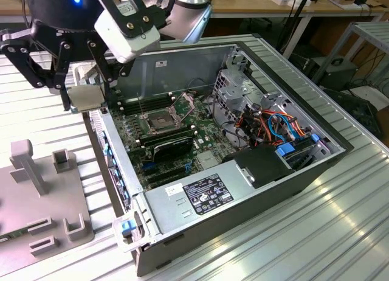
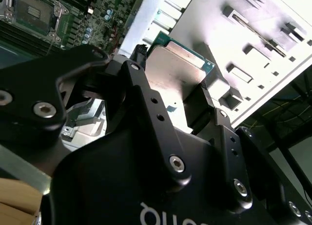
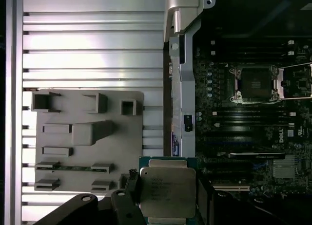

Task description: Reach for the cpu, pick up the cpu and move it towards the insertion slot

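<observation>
My tool (image 3: 168, 205) is clenched on the cpu (image 3: 167, 192), its fingers (image 2: 202, 110) pinching two opposite edges. In the exterior view the chip hangs lifted above the counter (image 1: 36, 104), just beside the open computer case (image 1: 304, 111) on that view's left. The insertion slot (image 1: 159, 120) lies inside on the motherboard (image 1: 182, 153), well apart from the chip, its bracket (image 3: 297, 81) swung open. To do this carry well, I judge I should keep the chip level, clear the case wall, and keep the grip firm without twisting it. The grey fixture tray (image 3: 87, 137) sits nearby on the counter.
</observation>
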`<state>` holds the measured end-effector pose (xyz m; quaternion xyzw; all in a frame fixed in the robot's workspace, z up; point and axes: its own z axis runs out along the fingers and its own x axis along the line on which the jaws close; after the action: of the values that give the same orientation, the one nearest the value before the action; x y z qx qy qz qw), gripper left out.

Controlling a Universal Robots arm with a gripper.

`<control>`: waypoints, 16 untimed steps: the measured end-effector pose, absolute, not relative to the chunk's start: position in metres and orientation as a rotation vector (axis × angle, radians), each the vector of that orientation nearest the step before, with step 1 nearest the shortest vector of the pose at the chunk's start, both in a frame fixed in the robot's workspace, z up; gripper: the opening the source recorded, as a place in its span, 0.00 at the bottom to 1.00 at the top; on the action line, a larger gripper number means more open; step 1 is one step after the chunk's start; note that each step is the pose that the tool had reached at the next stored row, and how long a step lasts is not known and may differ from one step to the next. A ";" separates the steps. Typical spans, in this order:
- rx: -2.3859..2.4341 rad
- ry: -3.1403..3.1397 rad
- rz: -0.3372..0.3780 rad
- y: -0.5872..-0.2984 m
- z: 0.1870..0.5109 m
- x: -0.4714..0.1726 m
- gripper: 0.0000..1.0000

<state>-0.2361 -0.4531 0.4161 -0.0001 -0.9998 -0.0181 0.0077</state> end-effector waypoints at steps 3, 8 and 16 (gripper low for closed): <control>0.000 -3.126 -0.056 -0.453 0.416 -0.227 0.55; 0.000 -3.126 -0.057 -0.453 0.415 -0.211 0.55; 0.000 -3.126 -0.057 -0.453 0.414 -0.184 0.55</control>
<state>-0.1844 -0.4530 0.4142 -0.0001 -0.9998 -0.0181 0.0077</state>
